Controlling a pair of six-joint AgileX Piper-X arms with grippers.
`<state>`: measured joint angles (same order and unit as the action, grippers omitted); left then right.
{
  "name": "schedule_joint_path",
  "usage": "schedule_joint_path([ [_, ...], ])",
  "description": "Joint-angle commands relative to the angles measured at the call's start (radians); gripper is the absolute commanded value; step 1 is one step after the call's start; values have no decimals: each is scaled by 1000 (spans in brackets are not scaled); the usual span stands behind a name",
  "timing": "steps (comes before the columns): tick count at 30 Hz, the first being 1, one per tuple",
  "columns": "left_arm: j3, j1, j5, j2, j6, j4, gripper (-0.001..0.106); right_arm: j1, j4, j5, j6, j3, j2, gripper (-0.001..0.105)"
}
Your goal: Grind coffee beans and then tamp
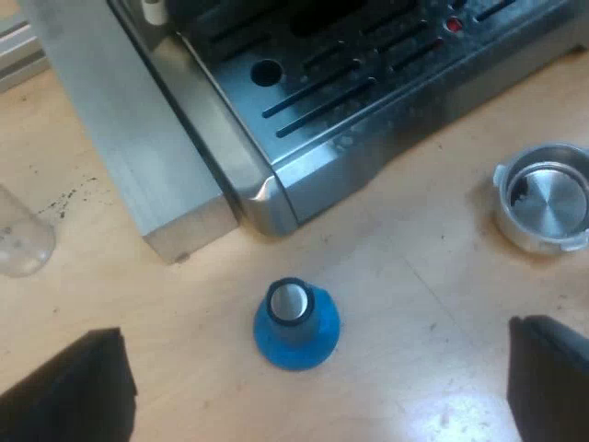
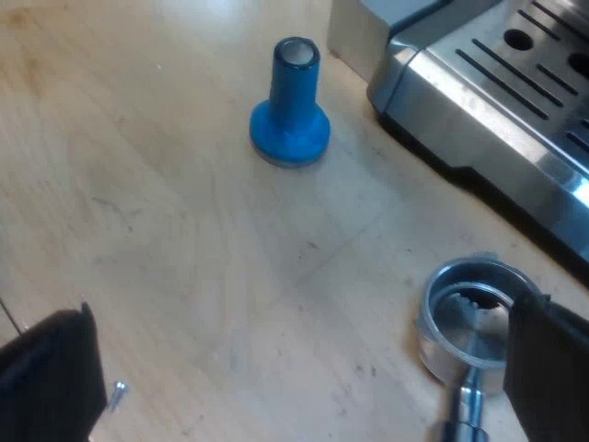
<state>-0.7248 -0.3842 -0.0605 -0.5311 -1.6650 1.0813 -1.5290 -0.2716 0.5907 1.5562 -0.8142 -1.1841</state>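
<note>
The blue tamper (image 1: 296,324) stands upright on the wooden table just off the corner of the espresso machine (image 1: 368,92). My left gripper (image 1: 315,387) hovers above it, open, its fingers wide to either side and holding nothing. The empty metal holder (image 1: 543,198) lies on the table near the machine's drip tray. In the right wrist view, the holder (image 2: 465,327) has its basket facing up, and one finger (image 2: 552,359) of my open right gripper (image 2: 299,368) is beside its rim. The tamper (image 2: 290,101) stands farther off, by the machine (image 2: 497,83).
A clear measuring glass (image 1: 18,244) stands on the table beside the machine's side wall. A small metal bit (image 2: 118,394) lies on the wood near my right gripper's other finger. Bare wooden table (image 2: 184,230) stretches between tamper and holder.
</note>
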Motion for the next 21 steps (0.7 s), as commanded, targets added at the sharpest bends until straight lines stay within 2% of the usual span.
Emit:
schedule_joint_path([
  [1,0,-5,-4,-26,-13,-17,83,1,33,10,18,-5,-21,90],
  [5,0,-5,6,-63,-13,-22,83,1,34,10,18,-5,-39,90],
  [7,0,-5,4,-136,-13,-51,83,1,34,10,18,-5,-39,90],
  [10,0,-5,4,-174,-13,-64,83,1,35,10,18,-5,-39,90],
  [12,0,-5,7,-256,-13,-71,83,1,35,10,18,-5,-39,90],
  [13,0,-5,8,-309,-13,-70,83,1,55,23,-6,-5,-42,90],
  [21,0,-1,28,-516,-13,-112,83,14,169,26,-12,10,-71,90],
])
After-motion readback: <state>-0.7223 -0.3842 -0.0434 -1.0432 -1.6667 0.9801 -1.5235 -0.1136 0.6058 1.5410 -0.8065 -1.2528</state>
